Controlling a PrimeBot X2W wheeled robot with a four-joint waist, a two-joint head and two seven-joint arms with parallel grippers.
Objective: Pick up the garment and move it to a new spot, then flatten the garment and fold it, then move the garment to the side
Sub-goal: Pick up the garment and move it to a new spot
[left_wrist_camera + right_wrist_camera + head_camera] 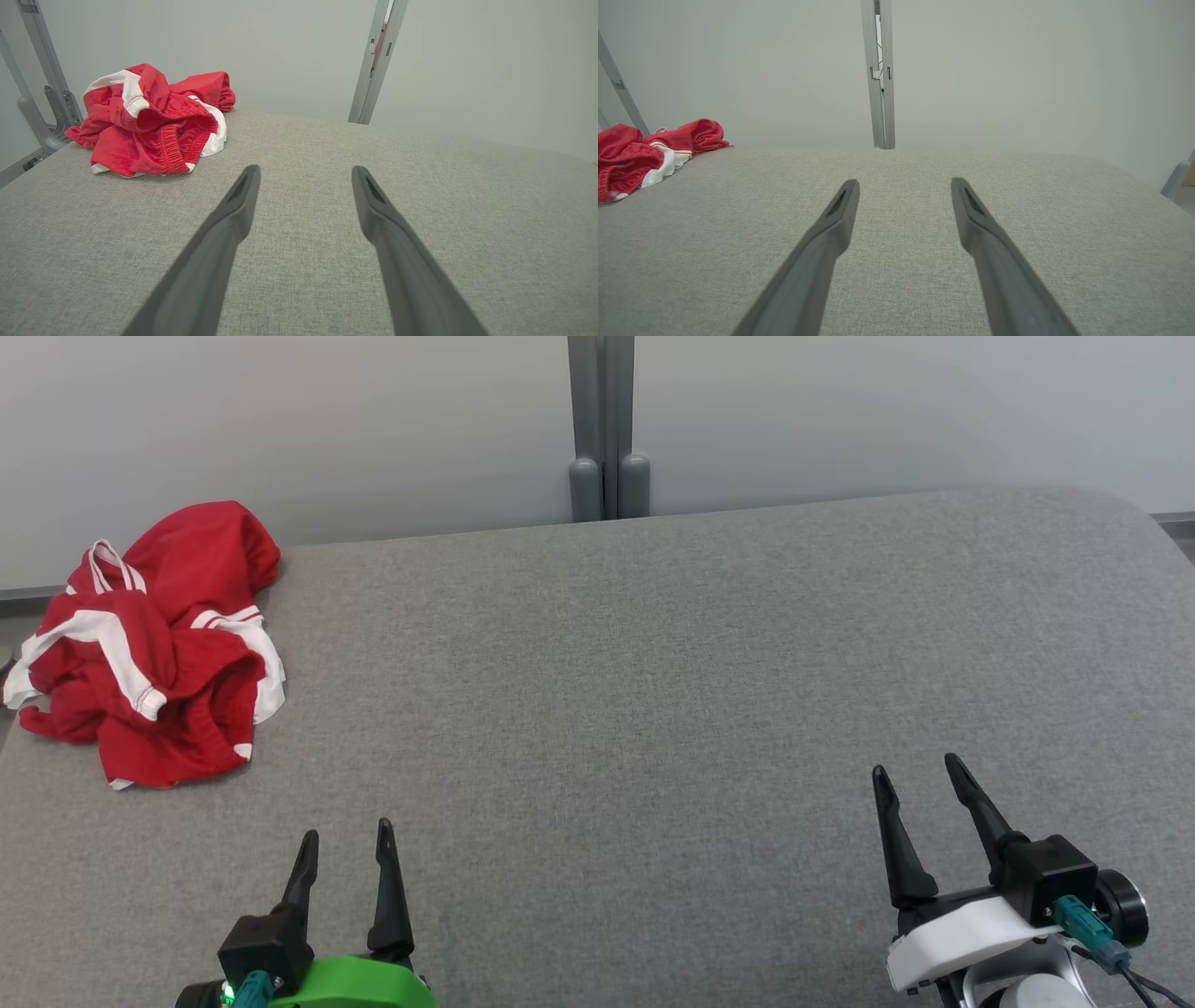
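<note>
Garment [154,639] crumpled in heap, upper left of head view, at far left corner of grey table [653,709]. Left gripper [345,840] lower left, fingers apart, empty, nearer heap, so likely first to reach. Right gripper [920,779] lower right, fingers apart, empty, well apart from garment. Pick-up not yet begun; table middle free for flattening.

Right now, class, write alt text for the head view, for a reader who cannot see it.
A crumpled red fabric garment with white stripes lies at the far left of a grey fabric-covered table. The left claw and the right claw, both open and empty, show at the bottom, well clear of it.
</note>
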